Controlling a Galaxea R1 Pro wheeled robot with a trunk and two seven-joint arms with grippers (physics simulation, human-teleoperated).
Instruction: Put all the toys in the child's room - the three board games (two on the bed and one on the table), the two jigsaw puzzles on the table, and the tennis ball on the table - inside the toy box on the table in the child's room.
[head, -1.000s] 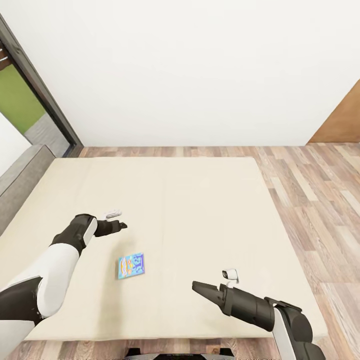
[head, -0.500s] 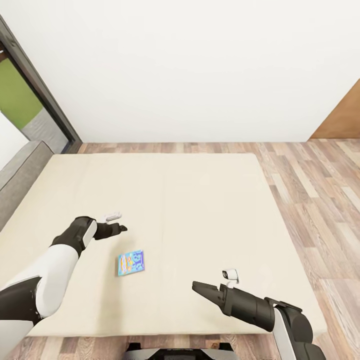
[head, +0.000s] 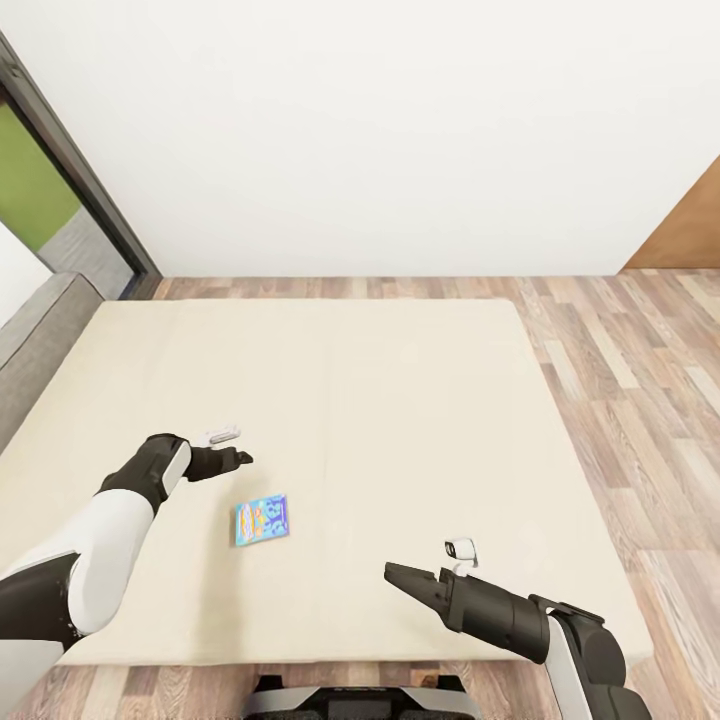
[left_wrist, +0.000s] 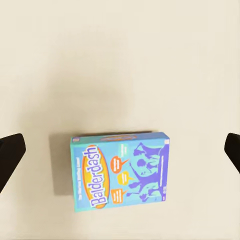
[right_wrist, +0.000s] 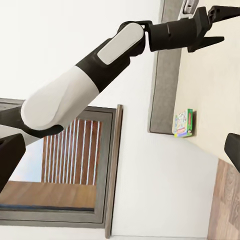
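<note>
A blue cartoon-printed board game (head: 262, 520) lies flat on the cream bed (head: 400, 400). The left wrist view looks straight down on this board game (left_wrist: 120, 170). My left gripper (head: 245, 458) hovers above it and slightly beyond, open and holding nothing, fingers spread wide (left_wrist: 122, 150). My right gripper (head: 395, 575) is open and empty over the bed's near right part, well to the right of the box. In the right wrist view, the right gripper (right_wrist: 121, 152) faces the left gripper (right_wrist: 222, 25) and a second, green-printed board game (right_wrist: 183, 122) lying on the mattress by its grey edge.
A grey bed end (head: 40, 340) borders the mattress on the left, beside a dark-framed doorway (head: 70, 170). Wood-plank floor (head: 640, 400) runs to the right of the bed and behind it, up to a white wall (head: 380, 130). A wooden door (head: 690, 240) stands at the far right.
The whole head view has shifted a little, so the bed and blue box sit slightly higher in the picture: the camera moved. Both arms hold the same pose, and both grippers are still open.
</note>
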